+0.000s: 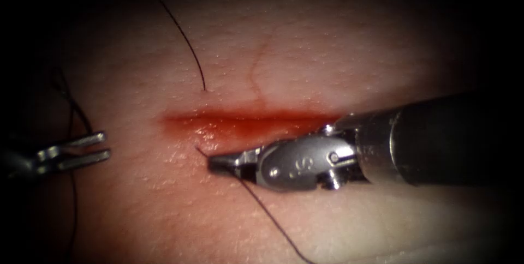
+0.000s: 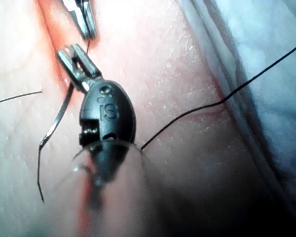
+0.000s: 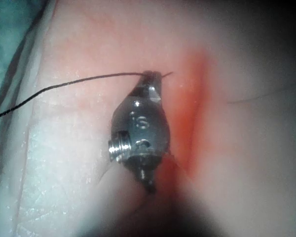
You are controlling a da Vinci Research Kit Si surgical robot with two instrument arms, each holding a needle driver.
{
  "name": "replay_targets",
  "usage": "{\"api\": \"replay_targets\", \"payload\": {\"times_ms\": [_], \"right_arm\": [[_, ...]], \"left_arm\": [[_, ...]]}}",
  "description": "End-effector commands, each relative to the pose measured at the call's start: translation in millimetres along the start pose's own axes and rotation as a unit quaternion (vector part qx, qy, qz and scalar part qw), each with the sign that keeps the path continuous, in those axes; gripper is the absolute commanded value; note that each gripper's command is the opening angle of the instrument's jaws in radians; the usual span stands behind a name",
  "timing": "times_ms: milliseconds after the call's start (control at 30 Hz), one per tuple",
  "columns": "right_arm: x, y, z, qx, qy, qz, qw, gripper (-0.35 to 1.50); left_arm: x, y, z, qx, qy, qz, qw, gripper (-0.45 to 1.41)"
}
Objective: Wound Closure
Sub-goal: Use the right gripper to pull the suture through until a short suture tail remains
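Pale tissue (image 1: 327,51) spreads under the endoscope, its cut (image 1: 245,119) running across the middle and wet with red fluid (image 1: 218,127). Just on the near side of the cut, toward its left end, the right tool (image 1: 214,163) has its jaws clamped on the thread (image 1: 273,220), which trails away toward the lower edge; a short dark stub pokes out past the tip. Far out to the left, well apart from it, the left tool (image 1: 106,145) has its jaws parted. In the left wrist view the curved needle (image 2: 56,116) lies along the tissue beside those jaws, but whether they grip it I cannot tell. Another strand (image 1: 185,40) rises from the tissue beyond the cut.
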Motion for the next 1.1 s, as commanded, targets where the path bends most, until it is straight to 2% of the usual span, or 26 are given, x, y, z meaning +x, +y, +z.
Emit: {"api": "replay_targets", "payload": {"times_ms": [33,167,333,767,900,933,967,1033,1100], "right_arm": [[0.1,-1.5,-0.7,0.005,0.0,-0.001,1.0,-0.35],[1.3,-4.3,-3.3,0.014,0.003,-0.004,1.0,-0.35],[3.2,-6.6,-4.8,0.021,0.009,-0.001,1.0,-0.35],[6.6,-10.8,-6.9,0.053,0.037,0.022,0.998,-0.35],[7.1,-11.3,-7.3,0.058,0.041,0.03,0.997,-0.35],[7.0,-10.9,-7.3,0.059,0.038,0.055,0.996,0.12],[6.8,-10.6,-7.3,0.058,0.037,0.059,0.996,0.42],[6.4,-9.6,-7.1,0.055,0.036,0.063,0.996,0.89],[5.6,-7.5,-6.9,0.05,0.043,0.067,0.996,1.03]], "left_arm": [[-0.5,0.1,0.6,0.0,0.001,0.0,1.0,-0.45],[-0.5,0.2,0.8,0.001,0.0,0.001,1.0,-0.45],[-0.5,0.3,0.8,0.001,0.0,0.001,1.0,-0.45],[-0.5,0.3,0.8,0.001,0.0,0.001,1.0,-0.45],[-0.5,0.3,0.8,0.001,0.0,0.001,1.0,-0.45],[-0.5,0.3,0.8,0.001,0.0,0.001,1.0,-0.45],[-0.5,0.3,0.8,0.001,0.0,0.001,1.0,-0.45],[-0.5,0.3,0.8,0.001,0.0,0.001,1.0,-0.45],[-0.5,0.3,0.8,0.001,0.0,0.001,1.0,-0.45]]}}
